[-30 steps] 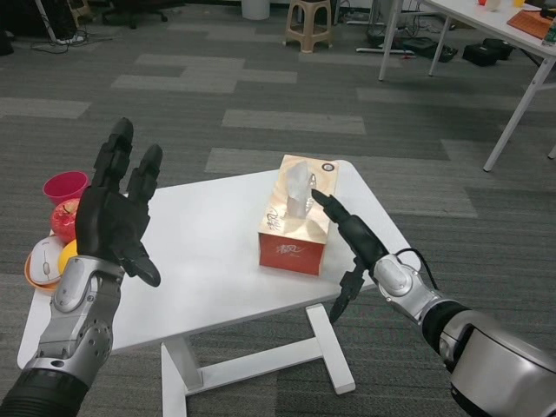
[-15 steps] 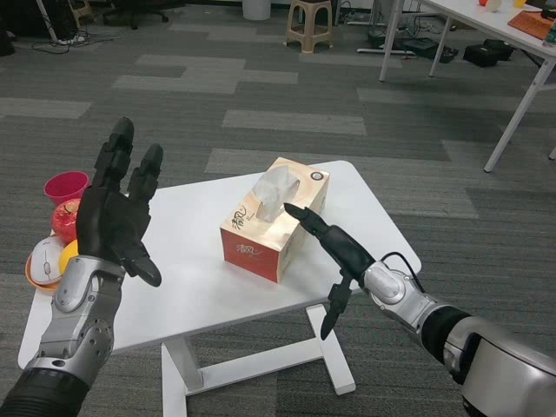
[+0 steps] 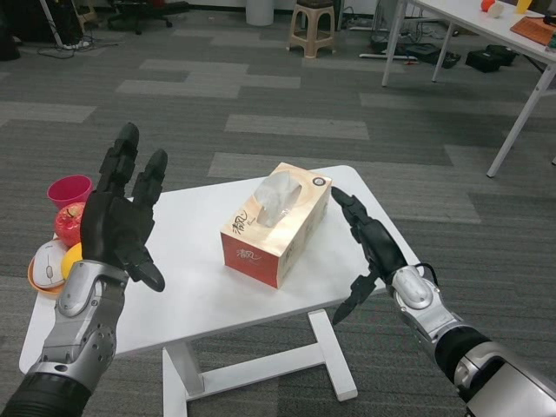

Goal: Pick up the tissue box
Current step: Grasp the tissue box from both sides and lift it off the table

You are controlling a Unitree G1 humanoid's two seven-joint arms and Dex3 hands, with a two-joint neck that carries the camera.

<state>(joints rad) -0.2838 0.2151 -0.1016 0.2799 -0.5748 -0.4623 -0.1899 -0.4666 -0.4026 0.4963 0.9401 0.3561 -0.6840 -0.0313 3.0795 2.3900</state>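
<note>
The tissue box [image 3: 274, 221] lies at an angle near the middle of the white table [image 3: 191, 287], a tissue poking from its top. The right hand [image 3: 372, 243] sits just right of the box, fingers [image 3: 346, 207] held together and the thumb hanging below, not touching it. The left hand [image 3: 122, 221] is raised over the table's left side, palm open. At the table's left end stand a pink cup [image 3: 68, 188], a red apple [image 3: 71, 221] and an orange bowl [image 3: 45, 265].
</note>
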